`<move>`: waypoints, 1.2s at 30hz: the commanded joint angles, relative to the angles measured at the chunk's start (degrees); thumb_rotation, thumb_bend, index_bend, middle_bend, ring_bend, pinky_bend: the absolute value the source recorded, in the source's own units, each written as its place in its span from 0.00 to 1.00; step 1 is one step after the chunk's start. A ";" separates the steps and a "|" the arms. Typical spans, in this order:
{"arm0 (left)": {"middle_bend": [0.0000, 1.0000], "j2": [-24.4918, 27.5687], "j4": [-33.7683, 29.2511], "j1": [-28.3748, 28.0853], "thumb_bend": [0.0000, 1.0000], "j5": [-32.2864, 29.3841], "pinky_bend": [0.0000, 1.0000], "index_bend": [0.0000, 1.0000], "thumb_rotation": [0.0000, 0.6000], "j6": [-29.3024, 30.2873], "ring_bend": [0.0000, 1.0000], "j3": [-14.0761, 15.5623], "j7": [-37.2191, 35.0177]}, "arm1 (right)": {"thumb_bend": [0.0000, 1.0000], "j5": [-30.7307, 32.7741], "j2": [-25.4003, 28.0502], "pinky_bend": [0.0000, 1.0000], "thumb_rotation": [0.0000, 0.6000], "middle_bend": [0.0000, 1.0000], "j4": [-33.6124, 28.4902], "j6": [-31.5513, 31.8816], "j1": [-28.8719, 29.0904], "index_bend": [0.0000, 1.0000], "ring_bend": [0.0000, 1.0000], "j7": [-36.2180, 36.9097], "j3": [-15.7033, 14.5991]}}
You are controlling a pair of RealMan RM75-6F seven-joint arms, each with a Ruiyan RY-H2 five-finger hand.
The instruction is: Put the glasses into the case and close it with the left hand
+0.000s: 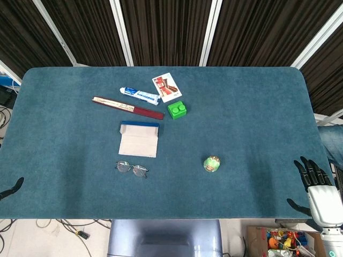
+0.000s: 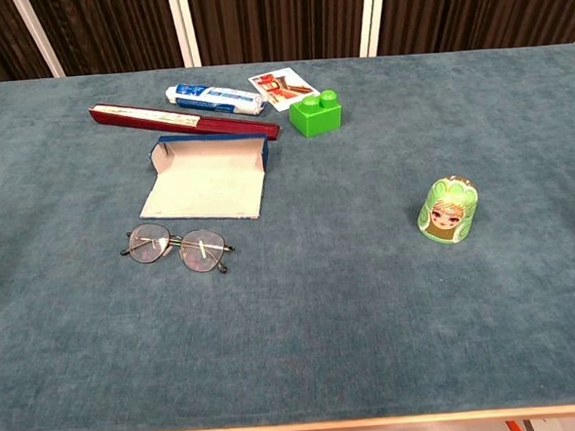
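Note:
The wire-rimmed glasses [image 1: 132, 169] [image 2: 177, 247] lie flat on the blue table, folded, just in front of the case. The case [image 1: 139, 139] [image 2: 207, 178] lies open, with a blue outside and a pale lining; its lid is flat on the near side. My right hand [image 1: 316, 179] hovers at the table's right front edge, fingers spread and empty, far from both. Of my left hand [image 1: 12, 188] only a dark finger shows at the left edge of the head view, well left of the glasses. The chest view shows neither hand.
Behind the case lie a long dark-red stick-like item [image 1: 127, 107], a toothpaste tube [image 1: 139, 95], a picture card [image 1: 166, 87] and a green block [image 1: 177, 109]. A small green doll [image 1: 212, 164] [image 2: 448, 211] stands to the right of the glasses.

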 commanded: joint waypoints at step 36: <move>0.00 -0.66 2.25 -2.46 0.21 5.43 0.00 0.07 1.00 -2.06 0.00 1.40 2.34 | 0.09 1.88 1.57 0.17 1.00 0.00 -2.32 -2.47 0.17 0.00 0.00 0.73 -0.28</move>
